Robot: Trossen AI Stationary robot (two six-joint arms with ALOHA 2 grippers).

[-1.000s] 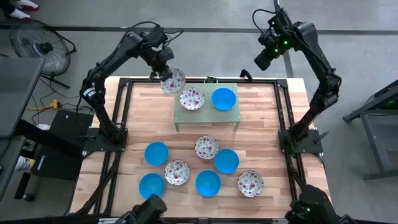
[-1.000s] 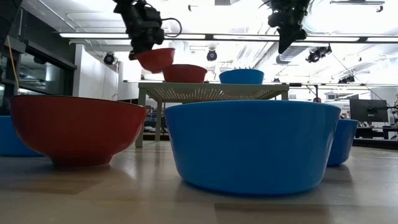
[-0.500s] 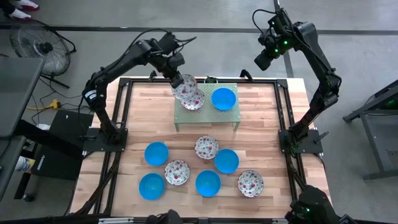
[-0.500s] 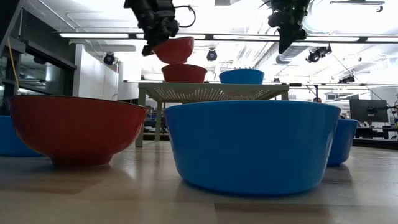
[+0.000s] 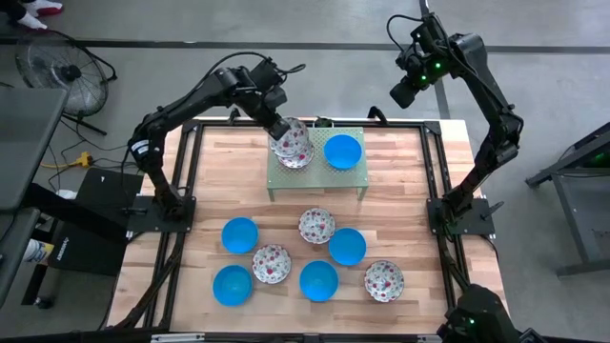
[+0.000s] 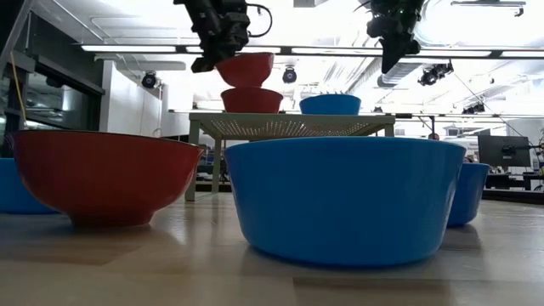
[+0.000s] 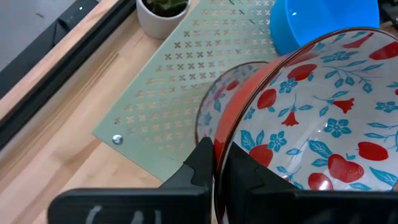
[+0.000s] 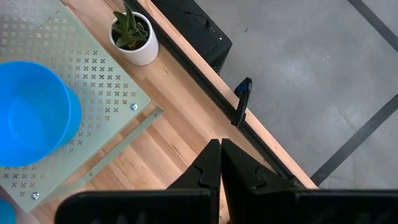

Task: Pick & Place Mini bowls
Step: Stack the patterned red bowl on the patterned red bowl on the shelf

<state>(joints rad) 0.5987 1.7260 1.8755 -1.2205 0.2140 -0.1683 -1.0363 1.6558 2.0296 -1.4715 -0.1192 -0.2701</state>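
5 blue mini bowls (image 5: 342,151), 5 floral mini bowls (image 5: 316,226), 1 green perforated stand (image 5: 317,177), 1 small potted plant (image 8: 132,32), 2 robot arms (image 5: 486,105)

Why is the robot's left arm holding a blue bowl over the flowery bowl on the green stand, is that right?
Not quite: the bowl in the left fingers is flowery too, red outside, as the left wrist view shows. It does hang over the flowery bowl on the green stand.

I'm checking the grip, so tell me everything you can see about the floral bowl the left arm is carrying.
The floral bowl is small, round and shallow, glossy red outside, white inside with red and blue flowers. The left gripper is shut on its rim, holding it tilted, above a second floral bowl on the green perforated stand.
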